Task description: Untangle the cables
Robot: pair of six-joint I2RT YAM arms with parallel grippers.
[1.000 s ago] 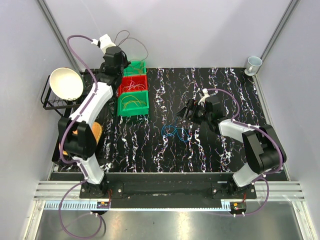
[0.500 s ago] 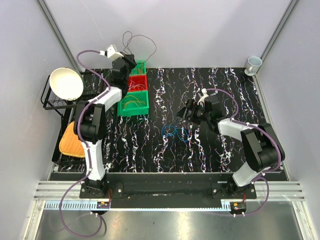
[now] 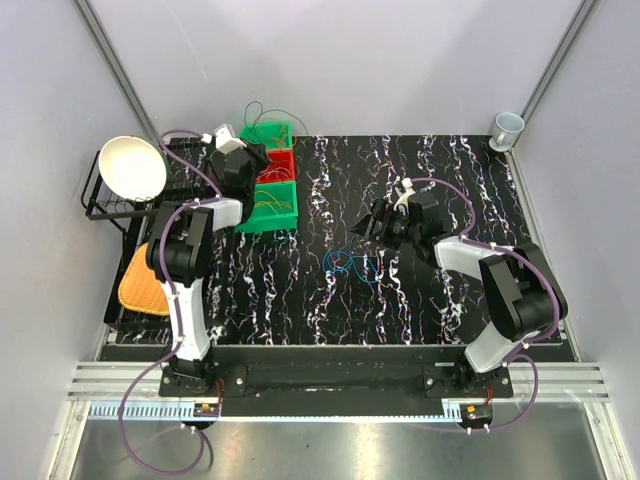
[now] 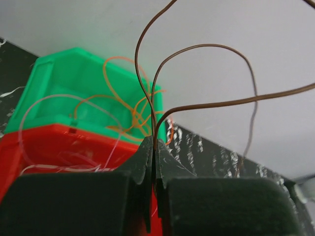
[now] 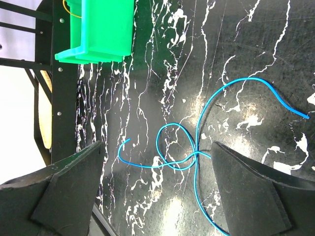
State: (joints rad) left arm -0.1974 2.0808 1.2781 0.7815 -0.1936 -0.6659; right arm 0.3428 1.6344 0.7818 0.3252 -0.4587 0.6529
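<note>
You're apparently binning the brown cable (image 4: 236, 102) your left gripper (image 4: 153, 147) is pinching; your wide-open right gripper (image 5: 157, 147) is now needing to lower onto the blue cable (image 5: 197, 154).

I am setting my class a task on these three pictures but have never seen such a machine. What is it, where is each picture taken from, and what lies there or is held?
The machine is two robot arms, a left arm and a right arm, bolted at the near edge of a black marbled table. One picture looks down from above; the other two come from a camera on each wrist. The left claw is shut on thin brown wire loops, by a row of plastic bins, two green and one red, that hold more thin cables. The right claw is open and empty, looking down at a looped thin blue cable on the table.
</note>
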